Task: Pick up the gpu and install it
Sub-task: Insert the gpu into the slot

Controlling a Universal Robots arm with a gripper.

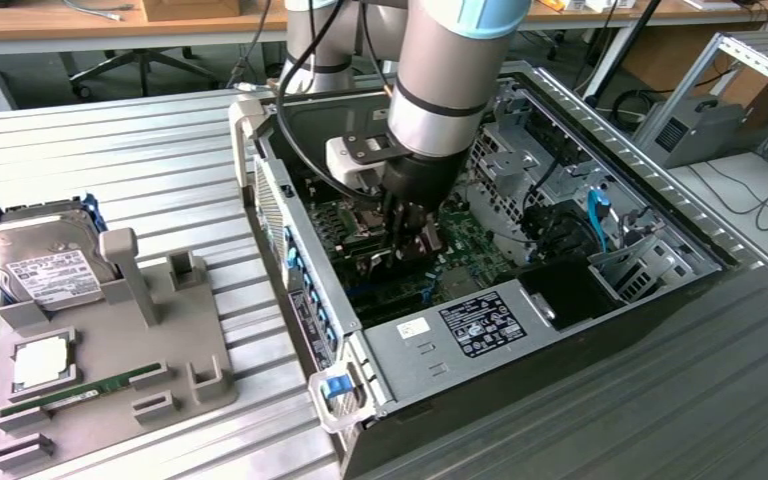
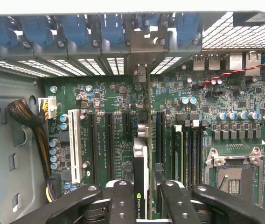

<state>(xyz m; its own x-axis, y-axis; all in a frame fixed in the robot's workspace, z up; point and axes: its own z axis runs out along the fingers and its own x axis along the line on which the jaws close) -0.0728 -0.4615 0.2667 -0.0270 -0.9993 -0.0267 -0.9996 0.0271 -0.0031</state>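
The gpu (image 2: 142,156) stands on edge over the green motherboard (image 2: 104,98) inside the open computer case (image 1: 418,345). Its thin dark board runs along a long slot, and its metal bracket end (image 2: 140,72) reaches the slotted rear wall of the case. My gripper (image 2: 142,189) is shut on the gpu, with one black finger (image 2: 122,200) on each side of the card's near end, by a green-and-black label. In the exterior view the arm reaches straight down into the case and the gripper (image 1: 408,240) sits low over the motherboard.
A white expansion slot (image 2: 73,144) and a sleeved cable bundle (image 2: 27,116) lie to one side of the card, a CPU socket (image 2: 230,179) to the other. Outside the case, a grey holder (image 1: 117,375) carries a hard drive (image 1: 44,265), a CPU (image 1: 40,360) and a green memory stick (image 1: 84,392).
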